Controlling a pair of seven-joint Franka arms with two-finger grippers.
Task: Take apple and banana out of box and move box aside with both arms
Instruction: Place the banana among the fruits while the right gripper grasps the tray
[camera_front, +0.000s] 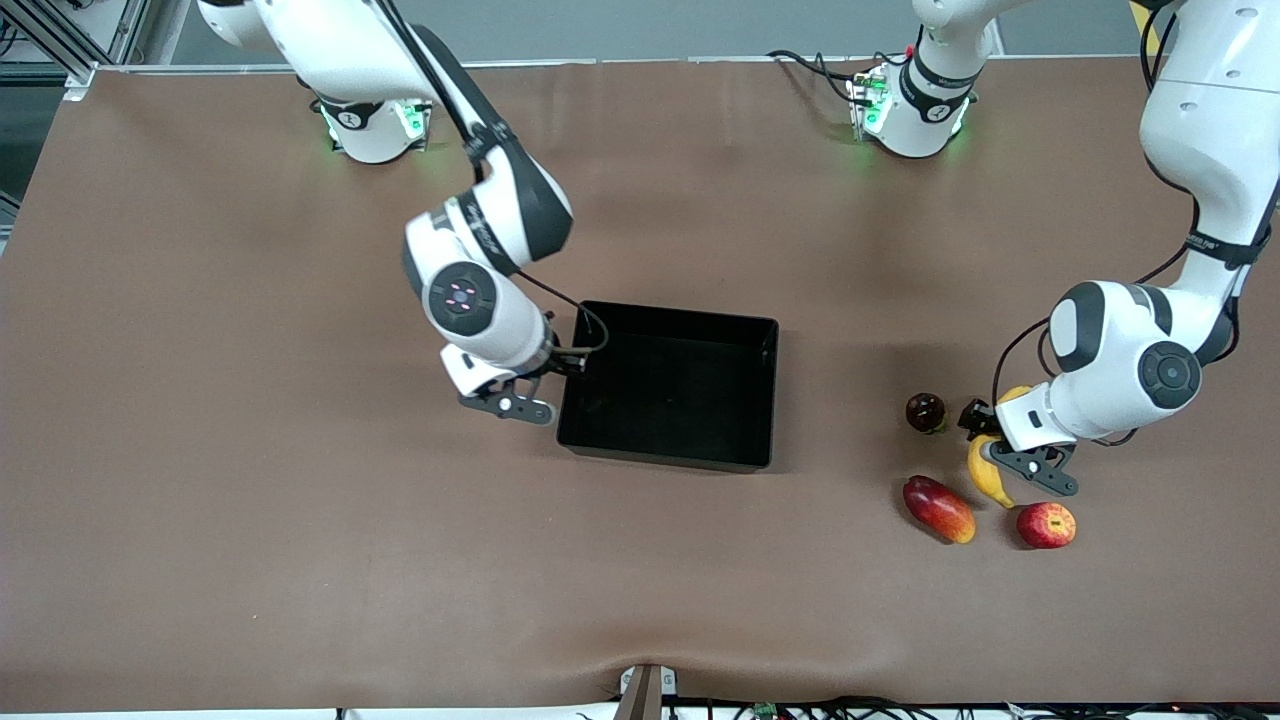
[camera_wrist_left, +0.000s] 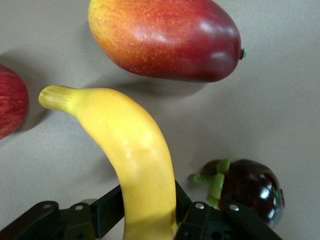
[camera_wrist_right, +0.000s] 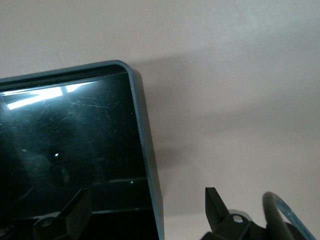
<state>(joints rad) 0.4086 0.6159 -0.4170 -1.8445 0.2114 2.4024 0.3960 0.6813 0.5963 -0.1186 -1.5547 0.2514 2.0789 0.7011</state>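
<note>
Both fruits are out: apple (camera_front: 1046, 524) on the table, banana (camera_wrist_left: 134, 160) clamped in my left jaws (unreleased); right jaws gape astride the empty box (camera_front: 672, 385) wall.

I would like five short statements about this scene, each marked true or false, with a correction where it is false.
1. The box holds no fruit. True.
2. The left gripper is shut on the banana. True.
3. The apple lies inside the box. False: it lies on the table, toward the left arm's end, nearer to the front camera than the banana.
4. The right gripper is shut on a fruit. False: it is open, with one finger on each side of the box wall at the right arm's end.
5. The mango touches the box. False: it lies apart from the box, beside the banana.
</note>
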